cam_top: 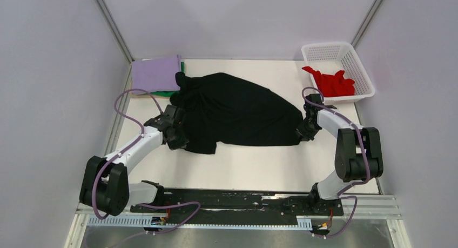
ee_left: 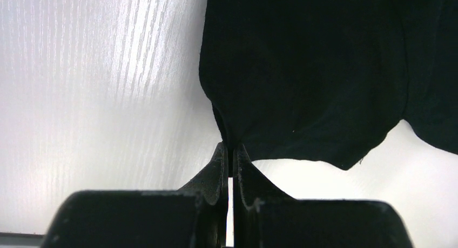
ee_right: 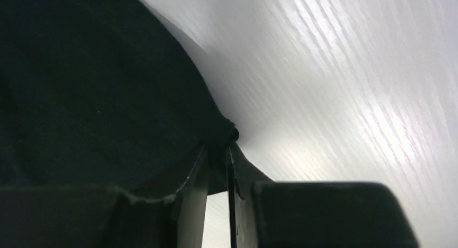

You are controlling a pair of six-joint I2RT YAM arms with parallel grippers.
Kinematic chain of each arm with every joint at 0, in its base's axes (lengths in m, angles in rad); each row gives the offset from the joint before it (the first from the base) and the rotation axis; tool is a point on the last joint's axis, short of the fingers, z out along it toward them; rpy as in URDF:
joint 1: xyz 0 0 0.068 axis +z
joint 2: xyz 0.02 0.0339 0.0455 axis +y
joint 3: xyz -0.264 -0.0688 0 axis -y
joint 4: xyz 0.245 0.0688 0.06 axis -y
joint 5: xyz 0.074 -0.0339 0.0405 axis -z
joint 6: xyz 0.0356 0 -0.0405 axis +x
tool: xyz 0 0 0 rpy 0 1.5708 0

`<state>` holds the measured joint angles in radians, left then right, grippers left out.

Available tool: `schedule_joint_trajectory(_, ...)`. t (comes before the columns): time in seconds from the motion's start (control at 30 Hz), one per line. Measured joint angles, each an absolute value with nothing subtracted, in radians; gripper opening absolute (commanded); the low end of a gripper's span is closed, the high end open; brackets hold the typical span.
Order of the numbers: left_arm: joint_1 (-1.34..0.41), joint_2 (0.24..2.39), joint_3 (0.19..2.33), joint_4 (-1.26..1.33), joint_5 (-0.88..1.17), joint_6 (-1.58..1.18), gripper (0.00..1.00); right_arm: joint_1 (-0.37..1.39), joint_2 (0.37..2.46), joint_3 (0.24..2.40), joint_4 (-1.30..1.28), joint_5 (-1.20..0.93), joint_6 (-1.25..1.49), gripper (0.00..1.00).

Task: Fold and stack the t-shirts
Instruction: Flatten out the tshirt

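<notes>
looking at a black t-shirt (cam_top: 237, 115) sprawled across the middle of the bench (cam_top: 259, 167), rumpled rather than flat. long axis running left to right with a slight tilt: far-left end bunched up, near-right end tapering to a point. widest toward the left, narrowest on the right.

left end effector (cam_top: 179, 135) down at the near-left edge of the shirt. from the left wrist cam, fingers (ee_left: 216, 175) squeezed almost together, with a thin fold of black cloth pinched between the tips and the rest of the fabric spreading away up and to the right.

right end effector (cam_top: 303, 132) parked at the pointed right end, fingers (ee_right: 248, 178) still slightly open, just closing on a gathered little nub of black cloth, with pale bench showing beside it.

over in the far-left corner, got a lilac t-shirt (cam_top: 155, 73) folded on top of a green t-shirt (cam_top: 167, 93), just a green edge peeking out. right next to the black one's bunched end, can't tell if touching. red t-shirt (cam_top: 330, 81) heaped inside the white basket (cam_top: 354, 61) at far right, clear of the black one.
</notes>
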<state>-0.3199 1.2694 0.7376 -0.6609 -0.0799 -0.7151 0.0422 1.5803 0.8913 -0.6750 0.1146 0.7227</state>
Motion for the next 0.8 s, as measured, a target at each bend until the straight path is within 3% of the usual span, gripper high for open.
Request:
schedule_joint_trajectory(0.07, -0.32, 1.263, 0.738, -0.66, -0.08, -0.717, 0.0, 0.053, 1.605, 0.92, -0.669, 0.119, 0.713, 0.0)
schedule_joint_trajectory(0.3, -0.32, 1.214, 0.866, -0.677, -0.124, -0.701, 0.0, 0.072, 1.589, 1.002, -0.631, 0.128, 0.684, 0.0)
schedule_joint_trajectory(0.8, -0.32, 0.92, 1.423, -0.588, -0.272, -0.527, 0.0, 0.076, 0.963, 1.263, -0.605, -0.02, 0.588, 0.0)
